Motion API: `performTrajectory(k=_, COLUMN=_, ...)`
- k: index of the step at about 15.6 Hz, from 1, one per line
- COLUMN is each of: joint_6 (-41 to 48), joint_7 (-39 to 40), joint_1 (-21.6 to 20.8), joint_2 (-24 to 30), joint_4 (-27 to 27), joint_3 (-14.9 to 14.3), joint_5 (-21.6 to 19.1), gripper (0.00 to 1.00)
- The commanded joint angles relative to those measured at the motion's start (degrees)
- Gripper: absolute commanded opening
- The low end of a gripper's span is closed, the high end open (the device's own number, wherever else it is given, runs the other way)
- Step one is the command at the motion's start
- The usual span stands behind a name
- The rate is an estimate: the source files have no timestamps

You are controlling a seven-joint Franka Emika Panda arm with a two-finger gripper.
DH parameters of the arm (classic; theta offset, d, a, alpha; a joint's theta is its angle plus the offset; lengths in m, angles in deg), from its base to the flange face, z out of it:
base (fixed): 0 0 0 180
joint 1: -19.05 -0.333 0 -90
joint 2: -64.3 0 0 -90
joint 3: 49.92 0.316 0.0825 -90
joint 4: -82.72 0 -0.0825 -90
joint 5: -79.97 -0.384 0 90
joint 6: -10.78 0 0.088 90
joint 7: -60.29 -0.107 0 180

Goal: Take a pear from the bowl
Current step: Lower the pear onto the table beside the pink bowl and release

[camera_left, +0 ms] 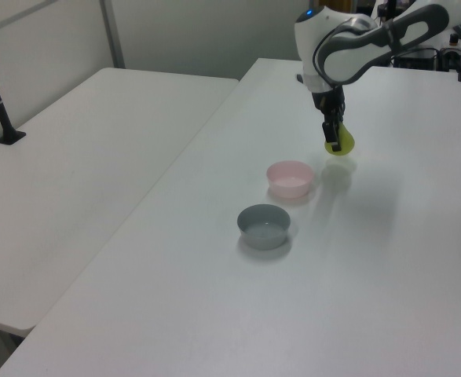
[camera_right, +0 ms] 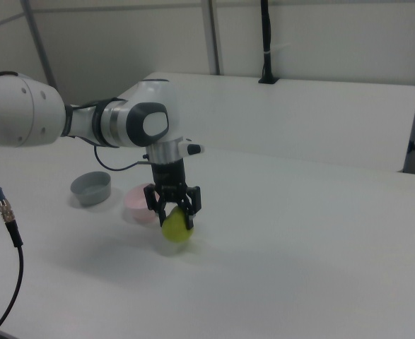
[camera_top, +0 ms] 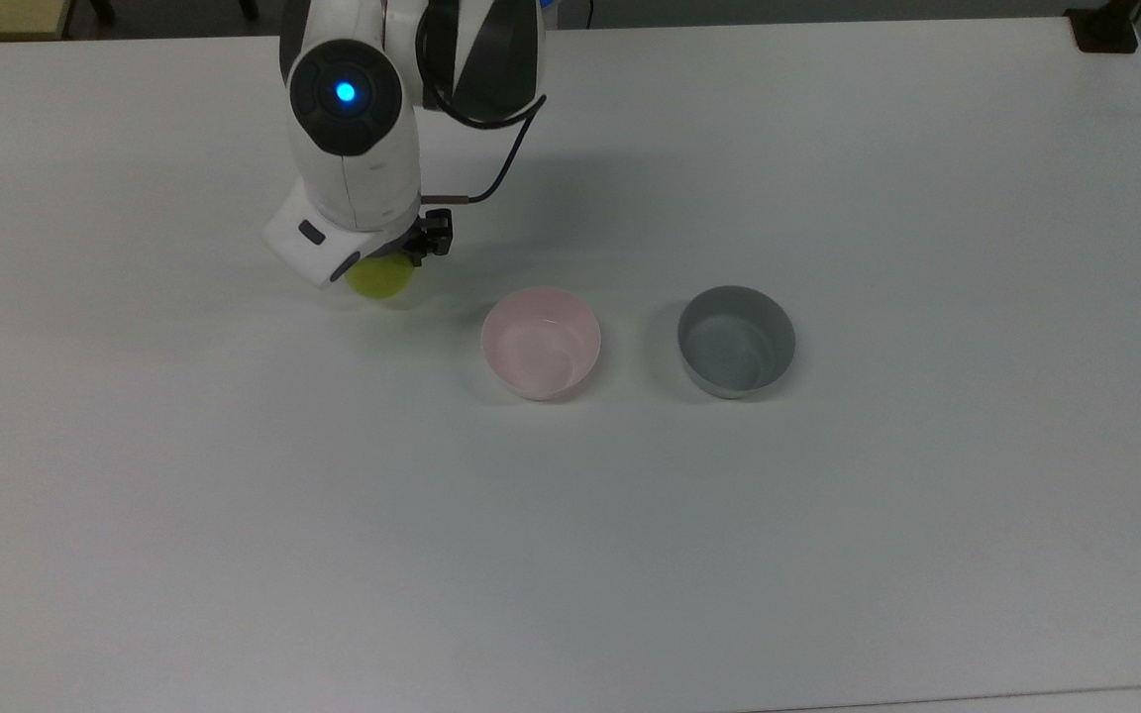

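You're looking at a matt white surface (camera_top: 828, 545), smooth all over. The pink bowl (camera_top: 541, 343) and grey bowl (camera_top: 736, 341) both look like smooth plastic with a soft sheen. The pear (camera_right: 175, 227) is smooth and dull yellow-green. The arm's shell (camera_top: 358, 149) is glossy white plastic, and the fingers (camera_right: 188, 205) are matt black.

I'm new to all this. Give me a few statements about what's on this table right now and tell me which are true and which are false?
1. The gripper is holding the pear. True.
2. The pear lies inside the pink bowl. False: the pink bowl holds nothing; the pear is beside it, on the top view's left.
3. The grey bowl holds nothing. True.
4. The two bowls touch each other. False: bare table shows between them.
5. The pear is red. False: it is yellow-green.
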Motion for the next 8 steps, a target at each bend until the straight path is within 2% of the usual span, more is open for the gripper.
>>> performTrajectory(k=1, joint_6=-1.26, joint_7=-2.36, joint_1=-0.79, joint_2=-0.52, joint_4=0.44, joint_3=-0.27, joint_5=2.35, gripper=0.44)
performTrajectory(k=2, joint_6=-1.26, joint_7=-2.36, joint_1=-0.79, joint_2=-0.52, joint_4=0.44, joint_3=-0.27, joint_5=2.35, gripper=0.52)
performTrajectory(k=4, joint_6=-1.17, joint_7=-2.35, joint_1=-0.79, joint_2=-0.52, joint_4=0.44, joint_3=-0.44, joint_5=2.43, gripper=0.77)
performTrajectory(k=5, joint_6=-1.17, joint_7=-2.44, joint_1=-0.79, joint_2=-0.52, joint_4=0.44, joint_3=-0.62, joint_5=2.43, gripper=0.96)
performTrajectory(k=6, joint_6=-1.09, joint_7=-2.44, joint_1=-0.79, joint_2=-0.34, joint_4=0.35, joint_3=-0.62, joint_5=2.43, gripper=1.00)
performTrajectory(k=8, joint_6=-0.91, joint_7=-2.44, joint_1=-0.79, joint_2=-0.08, joint_4=0.18, joint_3=-0.71, joint_5=2.43, gripper=1.00)
